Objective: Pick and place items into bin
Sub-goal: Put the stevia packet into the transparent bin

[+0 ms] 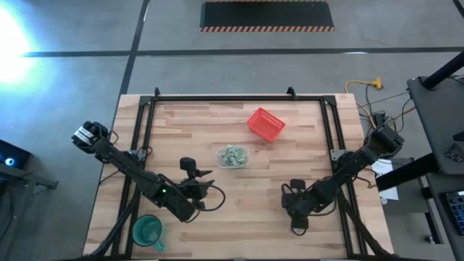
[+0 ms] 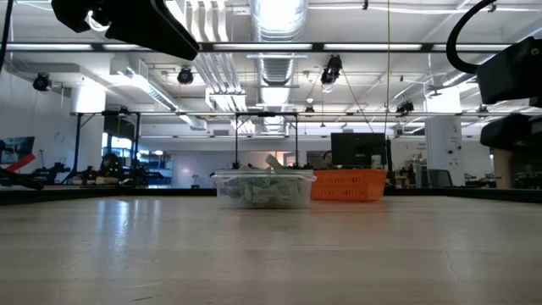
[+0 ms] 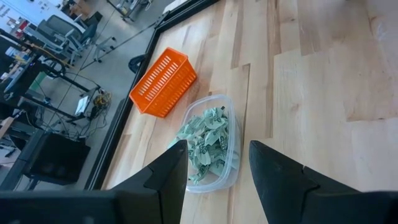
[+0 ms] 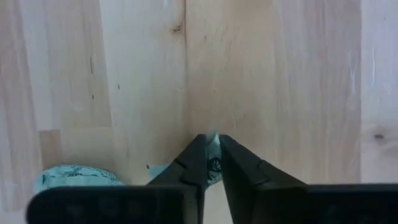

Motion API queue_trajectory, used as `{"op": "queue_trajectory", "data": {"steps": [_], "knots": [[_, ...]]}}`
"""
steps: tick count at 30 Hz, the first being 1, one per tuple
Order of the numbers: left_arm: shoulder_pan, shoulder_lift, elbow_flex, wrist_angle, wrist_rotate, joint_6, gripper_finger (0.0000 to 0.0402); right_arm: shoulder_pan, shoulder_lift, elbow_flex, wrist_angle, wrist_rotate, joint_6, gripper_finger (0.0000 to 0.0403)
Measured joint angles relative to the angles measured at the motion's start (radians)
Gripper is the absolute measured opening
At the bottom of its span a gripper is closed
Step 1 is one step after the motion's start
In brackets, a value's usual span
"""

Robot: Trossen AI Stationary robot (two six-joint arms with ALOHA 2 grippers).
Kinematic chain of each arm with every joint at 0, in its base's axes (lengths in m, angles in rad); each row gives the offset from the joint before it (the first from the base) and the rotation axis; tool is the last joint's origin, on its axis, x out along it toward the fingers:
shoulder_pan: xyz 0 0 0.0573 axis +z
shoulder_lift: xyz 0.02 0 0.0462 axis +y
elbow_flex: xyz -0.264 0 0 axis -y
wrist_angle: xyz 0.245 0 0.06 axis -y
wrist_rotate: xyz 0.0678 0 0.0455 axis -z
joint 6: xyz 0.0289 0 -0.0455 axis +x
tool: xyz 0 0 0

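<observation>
Currently, item in hand: one tiny pale green and white wrapped piece (image 4: 212, 155), pinched between the right gripper (image 4: 212, 149) fingers, its pale end showing just beyond the fingertips.
Right gripper fingers: drawn close together on the piece, low over the pale wooden table (image 4: 280, 74), with only the wrapper between the pads.
Second piece: a pale green wrapped piece (image 4: 74, 176) lies on the table off to one side of the right fingers, apart from them.
Left gripper (image 3: 217, 163): fingers partly open, nothing between them; it hangs above the table and waits.
Bin: small clear plastic rectangular container with rounded corners (image 3: 231, 140), ahead of the left fingers and partly hidden behind them, already holding a heap of green and white pieces (image 3: 205, 138).
Beside bin: red mesh basket (image 1: 265, 124), just beyond the container; green cup (image 1: 147, 230) near the left arm's base.
Handling, judged: very light, soft, crinkly wrapper; likely slippery and prone to twist or slide out of a narrow pinch.
Hold point, judged: across the thicker middle of the body, not the loose twisted end.
Risk, judged: the piece drops on lifting if only the wrapper tail is caught.
</observation>
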Motion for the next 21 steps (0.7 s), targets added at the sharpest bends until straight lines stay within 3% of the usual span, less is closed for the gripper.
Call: {"op": "queue_trajectory", "data": {"steps": [4, 12, 21], "knots": [[0.000, 0.000, 0.000, 0.000, 0.000, 0.000, 0.0155, 0.000, -0.004, 0.000, -0.001, 0.000, -0.031, 0.0012], [0.000, 0.000, 0.000, 0.002, 0.000, 0.000, 0.0155, -0.002, -0.026, 0.000, 0.002, 0.063, -0.091, 0.0009], [0.000, 0.000, 0.000, 0.002, 0.000, 0.000, 0.0155, -0.002, -0.084, 0.010, 0.097, 0.294, -0.322, 0.0009]]}}
